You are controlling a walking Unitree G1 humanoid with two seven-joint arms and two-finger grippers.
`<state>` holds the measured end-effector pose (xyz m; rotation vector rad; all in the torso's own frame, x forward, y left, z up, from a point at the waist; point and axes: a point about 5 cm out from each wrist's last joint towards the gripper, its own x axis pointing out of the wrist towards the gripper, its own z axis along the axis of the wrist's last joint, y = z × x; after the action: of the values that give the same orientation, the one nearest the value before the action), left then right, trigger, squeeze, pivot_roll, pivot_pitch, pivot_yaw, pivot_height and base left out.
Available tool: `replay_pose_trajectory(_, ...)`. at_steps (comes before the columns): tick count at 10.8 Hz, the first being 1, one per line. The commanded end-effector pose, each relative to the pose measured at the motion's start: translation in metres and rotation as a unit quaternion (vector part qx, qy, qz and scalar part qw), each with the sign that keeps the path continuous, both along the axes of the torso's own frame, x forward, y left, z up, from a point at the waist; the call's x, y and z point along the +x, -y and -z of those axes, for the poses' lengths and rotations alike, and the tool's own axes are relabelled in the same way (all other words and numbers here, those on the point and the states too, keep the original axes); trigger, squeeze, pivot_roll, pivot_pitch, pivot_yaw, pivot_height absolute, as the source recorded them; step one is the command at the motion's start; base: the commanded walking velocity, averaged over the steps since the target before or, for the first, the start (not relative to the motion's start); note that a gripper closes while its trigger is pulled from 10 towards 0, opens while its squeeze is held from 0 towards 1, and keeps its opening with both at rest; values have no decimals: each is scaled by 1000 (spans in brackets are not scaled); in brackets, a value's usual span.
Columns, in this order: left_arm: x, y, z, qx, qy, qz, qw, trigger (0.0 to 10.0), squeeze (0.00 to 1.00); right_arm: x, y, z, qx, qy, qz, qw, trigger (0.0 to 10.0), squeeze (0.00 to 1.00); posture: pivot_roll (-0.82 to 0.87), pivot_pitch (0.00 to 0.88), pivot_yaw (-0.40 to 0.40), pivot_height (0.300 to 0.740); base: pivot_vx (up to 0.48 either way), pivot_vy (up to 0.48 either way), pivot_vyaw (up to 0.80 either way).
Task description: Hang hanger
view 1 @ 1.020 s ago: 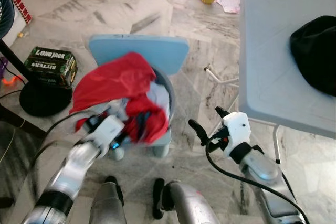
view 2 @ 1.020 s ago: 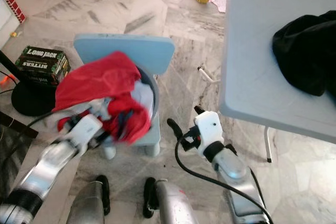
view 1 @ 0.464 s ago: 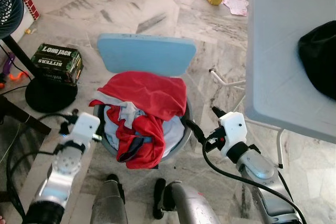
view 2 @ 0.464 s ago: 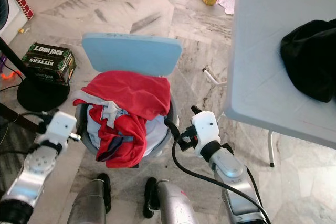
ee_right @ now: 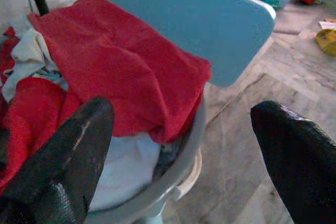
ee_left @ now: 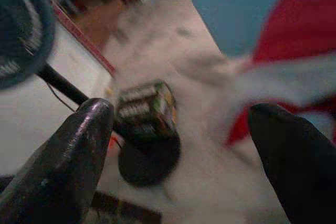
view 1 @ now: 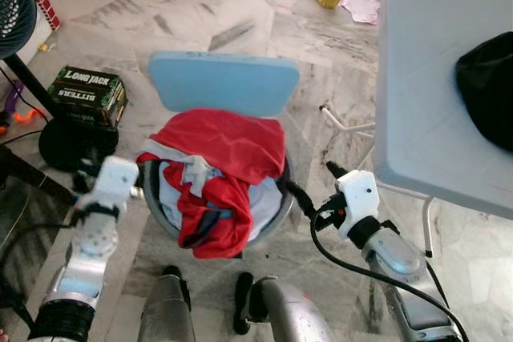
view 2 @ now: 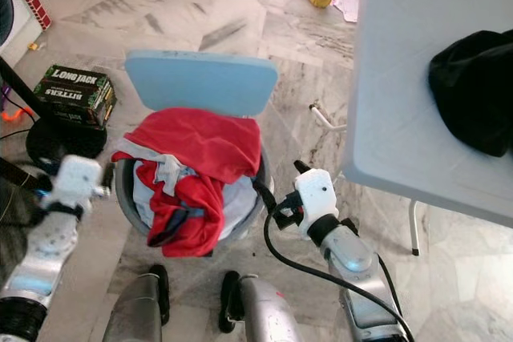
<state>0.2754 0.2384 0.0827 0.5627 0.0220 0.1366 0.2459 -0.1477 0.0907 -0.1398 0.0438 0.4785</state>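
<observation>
Marble floor [view 1: 240,22] around laundry basket [view 1: 276,218]

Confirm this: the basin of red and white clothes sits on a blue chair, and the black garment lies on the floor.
One thing is wrong. The black garment lies on the grey table, not the floor; the left eye view shows it. The basin of clothes does sit on the blue chair.

Right pincer [ee_right: 181,156] spread wide, nothing between its two black fingers [ee_right: 58,166]. Ahead sits a grey basin [ee_right: 173,169] heaped with laundry, a red cloth [ee_right: 115,72] draped over the top and spilling past the rim, pale fabric [ee_right: 128,166] beneath. Behind it rises a light blue chair back [ee_right: 194,19], marbled floor [ee_right: 236,119] beside.
</observation>
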Motion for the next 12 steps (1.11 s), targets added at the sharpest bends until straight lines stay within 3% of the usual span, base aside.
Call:
replay_pose_trajectory(1, -4, 4, -1, 0, 16, -1, 1000, 10000, 412, -2, 6, 6, -7, -10, 13, 1000, 10000, 0, -14, 239, -145, 740, 0, 0, 0)
replay_pose_trajectory(2, -4, 9, -9, 0, 45, 10, 999, 10000, 0, 0, 7, 6, -9, -7, 18, 1000, 10000, 0, -9, 236, -144, 740, 0, 0, 0)
replay_pose_trajectory(3, -3, 18, -18, -2, 70, 40, 997, 10000, 0, 3, 8, 6, -15, 0, 28, 1000, 10000, 0, -5, 231, -142, 740, 0, 0, 0)
replay_pose_trajectory(5, -3, 59, -23, -38, 51, 196, 979, 10000, 0, 11, 15, 8, -43, 5, 60, 997, 10000, 0, 1, 222, -136, 740, 0, 0, 0)
replay_pose_trajectory(6, -6, 68, -24, -31, 54, 220, 973, 10000, 0, 12, 19, 11, -57, 4, 73, 996, 10000, 0, 3, 219, -132, 740, 0, 0, 0)
replay_pose_trajectory(7, -7, 69, -25, -39, 61, 207, 976, 10000, 0, 13, 22, 14, -62, 0, 87, 994, 10000, 0, 8, 217, -128, 740, 0, 0, 0)
replay_pose_trajectory(9, -16, 68, -23, -111, 66, 152, 980, 10000, 0, 13, 25, 23, -73, -16, 100, 992, 10000, 0, 22, 219, -124, 740, 0, 0, 0)
replay_pose_trajectory(11, -33, 85, -17, -119, 55, 170, 977, 10000, 0, 9, 27, 39, -99, -47, 94, 989, 10000, 0, 36, 226, -122, 740, 0, 0, 0)
replay_pose_trajectory(12, -35, 87, -18, -123, 55, 169, 976, 10000, 0, 7, 28, 46, -110, -62, 91, 988, 10000, 0, 39, 230, -122, 740, 0, 0, 0)
